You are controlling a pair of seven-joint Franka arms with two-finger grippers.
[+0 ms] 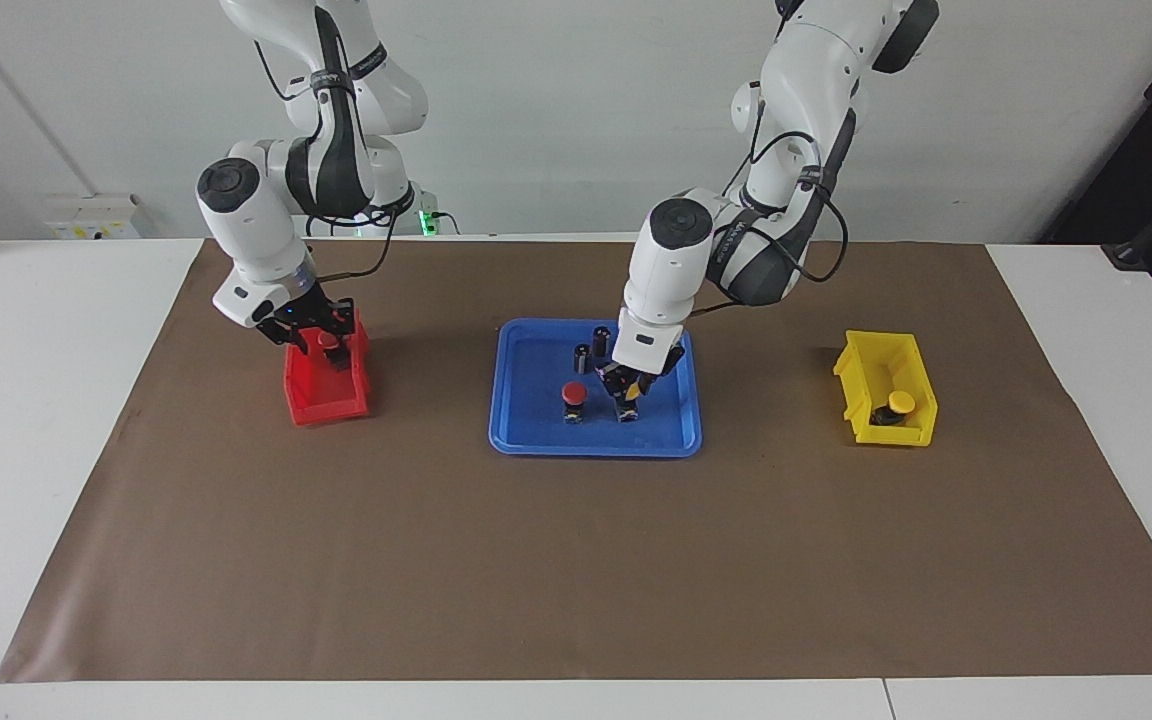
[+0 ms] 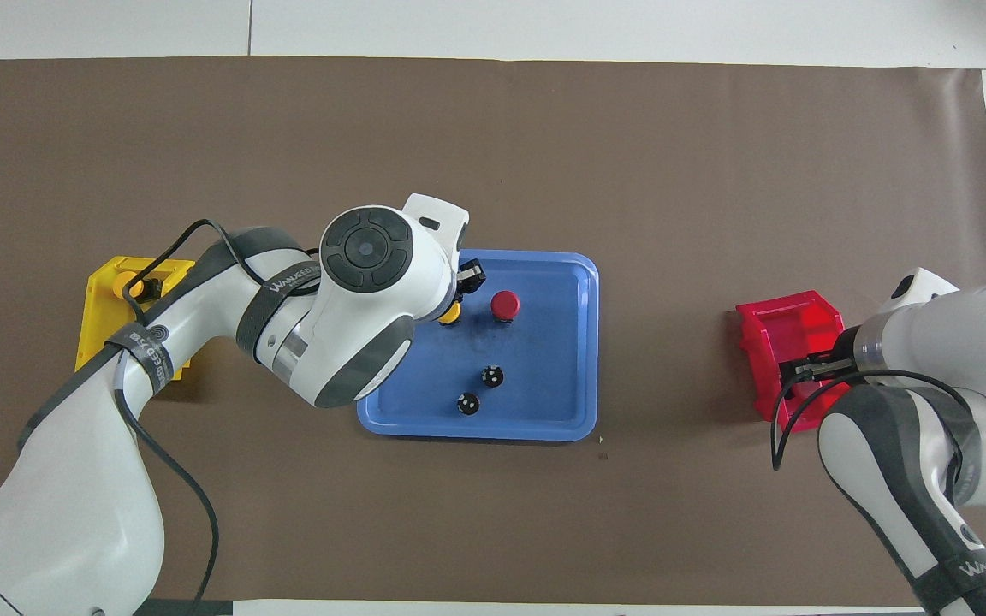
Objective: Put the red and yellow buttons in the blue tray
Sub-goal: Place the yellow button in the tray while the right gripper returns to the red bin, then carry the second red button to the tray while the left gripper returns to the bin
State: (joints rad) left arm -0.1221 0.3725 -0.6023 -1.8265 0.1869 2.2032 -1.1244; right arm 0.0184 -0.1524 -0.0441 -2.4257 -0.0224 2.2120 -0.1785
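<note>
The left gripper (image 1: 628, 398) clenched a yellow-capped button (image 2: 449, 313) low in the blue tray (image 1: 511, 436) beside a red-capped one (image 1: 573, 393), while the right gripper (image 1: 328, 340) reached for another red-capped button (image 1: 329, 342) in the red bin (image 1: 311, 405); light, rigid, probably smooth-capped, they seemed best pinched by their black bodies.
</note>
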